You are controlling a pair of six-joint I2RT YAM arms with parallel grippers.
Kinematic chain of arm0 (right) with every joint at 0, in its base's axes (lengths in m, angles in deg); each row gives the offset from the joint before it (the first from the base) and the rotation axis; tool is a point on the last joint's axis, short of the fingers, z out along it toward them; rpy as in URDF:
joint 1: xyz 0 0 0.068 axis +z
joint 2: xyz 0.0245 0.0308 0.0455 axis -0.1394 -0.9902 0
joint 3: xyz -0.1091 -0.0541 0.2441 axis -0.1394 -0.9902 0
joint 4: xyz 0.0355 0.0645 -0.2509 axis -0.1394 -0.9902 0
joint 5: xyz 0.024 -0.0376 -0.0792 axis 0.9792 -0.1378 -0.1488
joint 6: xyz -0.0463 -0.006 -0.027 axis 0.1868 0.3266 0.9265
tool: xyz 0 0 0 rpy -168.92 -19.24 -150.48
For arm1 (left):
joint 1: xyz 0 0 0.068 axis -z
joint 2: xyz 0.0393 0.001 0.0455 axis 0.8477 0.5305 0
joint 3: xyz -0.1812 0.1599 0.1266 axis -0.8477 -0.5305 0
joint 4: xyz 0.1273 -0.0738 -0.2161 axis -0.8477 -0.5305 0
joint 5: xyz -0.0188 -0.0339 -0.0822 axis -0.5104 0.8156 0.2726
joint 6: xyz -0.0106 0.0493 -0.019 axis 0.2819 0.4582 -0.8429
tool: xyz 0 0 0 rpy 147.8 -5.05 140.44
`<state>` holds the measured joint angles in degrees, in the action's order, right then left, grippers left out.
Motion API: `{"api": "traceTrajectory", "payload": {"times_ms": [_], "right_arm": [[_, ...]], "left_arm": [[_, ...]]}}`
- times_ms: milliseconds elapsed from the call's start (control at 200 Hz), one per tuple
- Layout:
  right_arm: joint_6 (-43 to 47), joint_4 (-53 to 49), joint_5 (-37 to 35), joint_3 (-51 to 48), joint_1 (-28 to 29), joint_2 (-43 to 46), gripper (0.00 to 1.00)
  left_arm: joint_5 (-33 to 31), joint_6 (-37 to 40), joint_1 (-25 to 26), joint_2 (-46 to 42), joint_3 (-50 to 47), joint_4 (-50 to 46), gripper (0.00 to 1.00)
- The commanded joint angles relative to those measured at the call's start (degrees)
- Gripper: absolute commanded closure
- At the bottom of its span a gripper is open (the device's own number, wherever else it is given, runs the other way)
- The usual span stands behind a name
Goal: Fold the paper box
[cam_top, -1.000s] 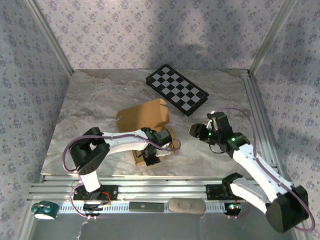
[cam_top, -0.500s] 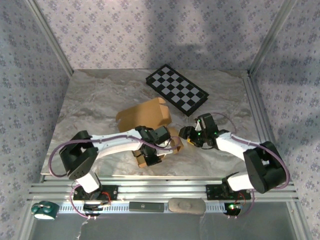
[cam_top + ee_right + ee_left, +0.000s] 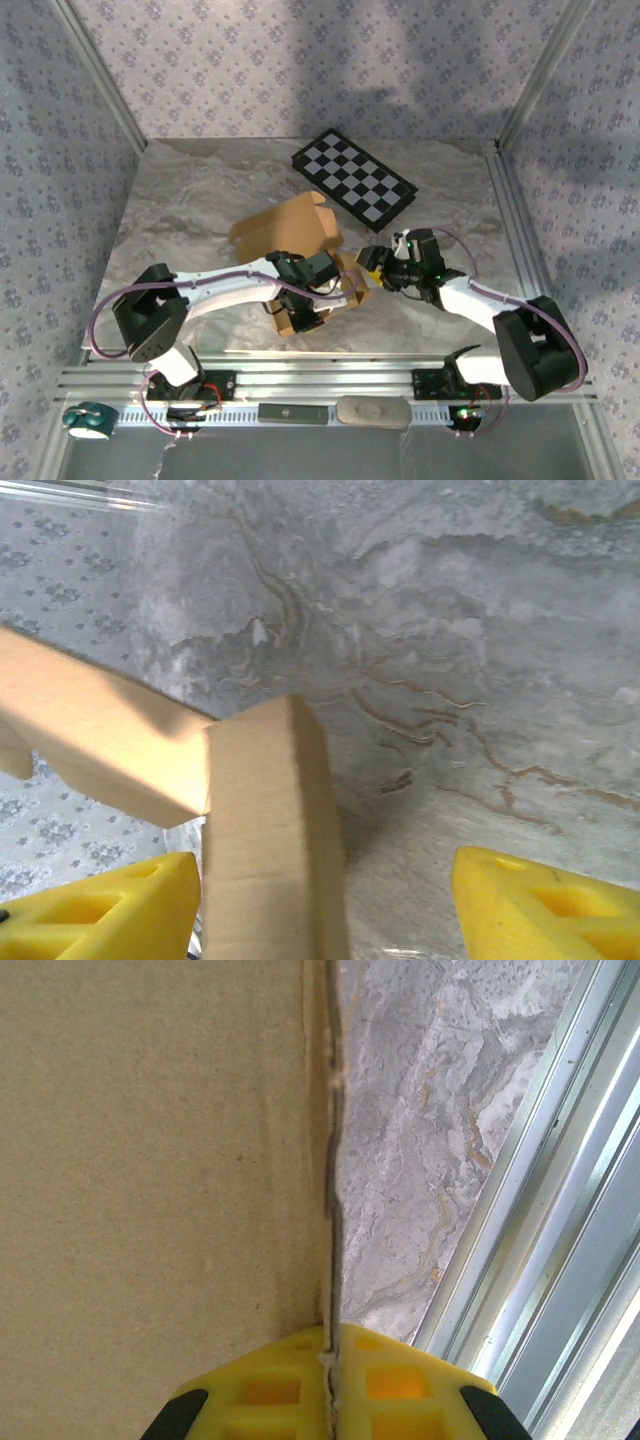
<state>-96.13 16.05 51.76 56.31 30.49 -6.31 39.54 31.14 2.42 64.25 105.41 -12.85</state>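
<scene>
Paper box (image 3: 285, 232) pinched in left fingers (image 3: 270, 1400); right fingers (image 3: 530, 900) straddle its flap (image 3: 270, 830).

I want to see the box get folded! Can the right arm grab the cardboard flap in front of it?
Probably yes. The right end effector is open, and a flap of the paper box stands between its yellow fingers with nothing in between. It likely only needs to close.

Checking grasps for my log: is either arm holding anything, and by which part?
The left gripper pinches the paper box by a panel's thin edge; the right gripper straddles a flap, open.
</scene>
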Motion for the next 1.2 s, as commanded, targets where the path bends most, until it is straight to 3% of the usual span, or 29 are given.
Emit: {"api": "traceTrajectory", "payload": {"times_ms": [0, 315, 425, 560, 814, 1194], "right_arm": [[-0.4, -1.3, -0.4, -0.4, 1.3, 0.9, 0.30], [0.2, 1.3, -1.3, -1.7, 3.3, -2.6, 0.33], [3.4, -4.5, -4.0, -0.4, 3.7, -1.8, 0.36], [8.7, -12.6, -8.2, 0.8, 3.3, 1.9, 0.31], [6.8, -0.6, 1.8, 0.6, 3.7, -7.4, 0.28], [3.4, 1.8, 1.9, 1.2, 4.2, -3.7, 0.26]], "left_arm": [[1.1, 1.4, 0.1, 3.6, 0.6, -1.3, 1.00], [-2.8, 1.5, 1.2, 11.0, 1.5, -1.8, 1.00], [-3.0, 1.8, 1.3, 10.7, 1.2, -1.7, 1.00], [-2.5, 1.8, 1.3, 9.5, 0.9, -2.1, 1.00], [-1.7, 2.2, 1.1, 4.8, 0.6, -2.4, 1.00], [-0.6, 2.5, 1.0, 6.1, 1.1, -2.8, 1.00]]}}
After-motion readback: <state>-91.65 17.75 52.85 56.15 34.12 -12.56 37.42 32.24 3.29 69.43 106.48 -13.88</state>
